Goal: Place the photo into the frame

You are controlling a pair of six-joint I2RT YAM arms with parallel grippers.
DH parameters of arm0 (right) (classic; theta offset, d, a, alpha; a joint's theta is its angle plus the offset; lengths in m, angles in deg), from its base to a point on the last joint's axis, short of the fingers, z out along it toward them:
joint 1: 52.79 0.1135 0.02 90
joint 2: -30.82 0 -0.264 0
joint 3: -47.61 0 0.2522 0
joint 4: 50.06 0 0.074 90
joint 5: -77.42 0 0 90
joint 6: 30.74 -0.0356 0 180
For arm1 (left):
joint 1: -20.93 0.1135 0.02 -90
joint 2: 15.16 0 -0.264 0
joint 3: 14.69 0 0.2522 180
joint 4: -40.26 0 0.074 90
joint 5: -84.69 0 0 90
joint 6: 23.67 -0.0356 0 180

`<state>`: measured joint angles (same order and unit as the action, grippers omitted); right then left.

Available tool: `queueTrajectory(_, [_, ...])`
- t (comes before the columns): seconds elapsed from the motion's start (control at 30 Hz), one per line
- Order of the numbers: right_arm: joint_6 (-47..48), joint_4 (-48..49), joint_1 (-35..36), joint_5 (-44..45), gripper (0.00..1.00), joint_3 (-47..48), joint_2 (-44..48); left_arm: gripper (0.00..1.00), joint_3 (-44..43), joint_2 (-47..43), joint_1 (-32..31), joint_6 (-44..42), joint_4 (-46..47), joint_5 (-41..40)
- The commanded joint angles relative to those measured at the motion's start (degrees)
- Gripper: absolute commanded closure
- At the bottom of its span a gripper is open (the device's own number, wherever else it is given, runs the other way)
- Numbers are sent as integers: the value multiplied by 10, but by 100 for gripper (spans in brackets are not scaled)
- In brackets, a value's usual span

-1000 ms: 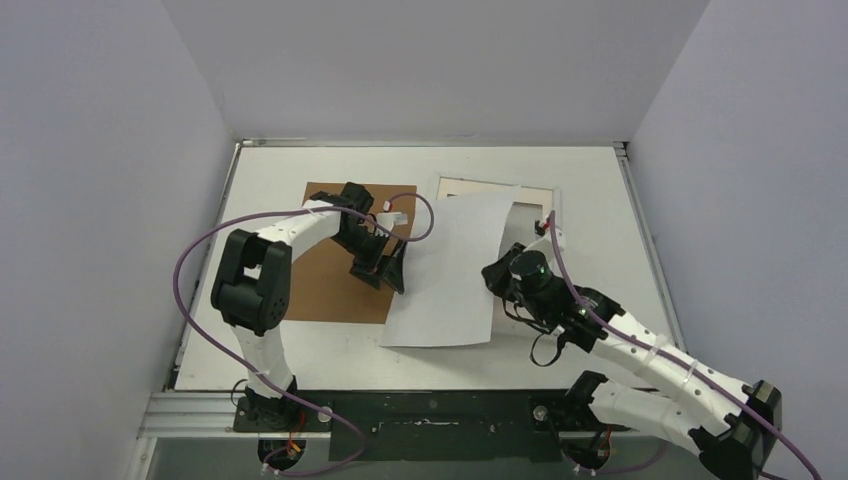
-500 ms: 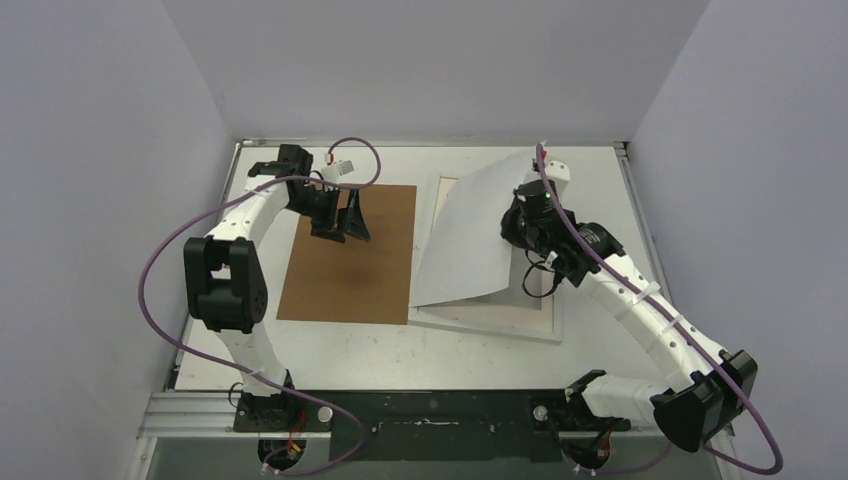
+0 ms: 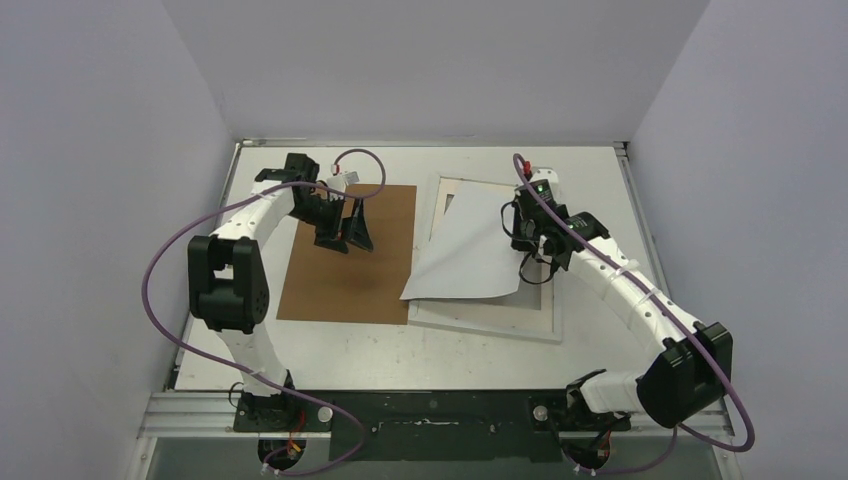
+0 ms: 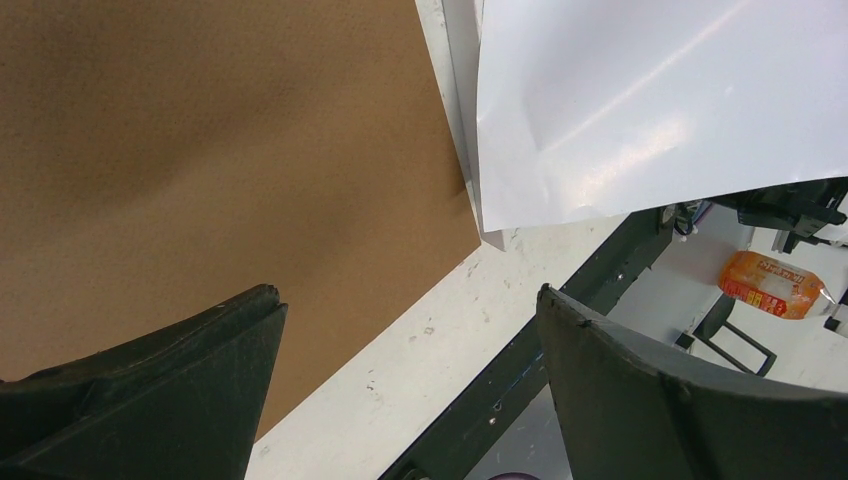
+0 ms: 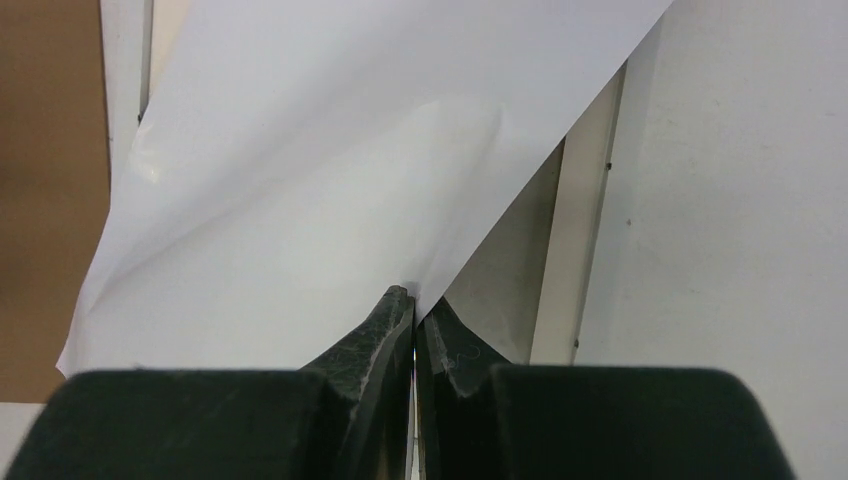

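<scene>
Right gripper [image 3: 522, 245] is clamped on the right-hand edge of the photo [image 3: 465, 255]; in the right wrist view the two fingertips [image 5: 398, 318] meet with the sheet's edge pinched between them and no gap shows. Only the plain white back of the photo faces the cameras, so the printed side is hidden in every view. The sheet is not flat: it bows upward, and glare streaks cross it in the left wrist view. It lies skewed across the frame [image 3: 485, 321], covering most of the left side and the middle. The frame's near border, right border and part of the far edge show; the far-left corner and the far part of the left border are also uncovered. The photo's near-left corner reaches out over the frame's left border toward the brown backing board [image 3: 350, 275]. Whether that corner touches the board I cannot tell. Left gripper [image 3: 348, 238] hangs above the board with jaws spread wide and nothing between them; the left wrist view shows both fingers [image 4: 150, 400] cut off at the bottom edge, with board and bare table [image 4: 450, 330] in the gap. The board lies flat on the table just beside the frame's left border. In the top view the right wrist's own body partly blocks the exact grip point.
</scene>
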<state>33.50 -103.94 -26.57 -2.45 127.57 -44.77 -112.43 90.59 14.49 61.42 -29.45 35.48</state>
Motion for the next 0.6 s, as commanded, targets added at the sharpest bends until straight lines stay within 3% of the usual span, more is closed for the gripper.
queueTrajectory(0.0, [40,-22,1,2,95,25,-11,4,-1,-19,0,-4,9,6])
queueTrajectory(0.33, [88,-72,2,-22,95,66,14,4,-2,-18,-7,-2,10,3])
queueTrajectory(0.57, [103,-93,2,-61,85,43,19,3,-6,-18,-10,0,9,0])
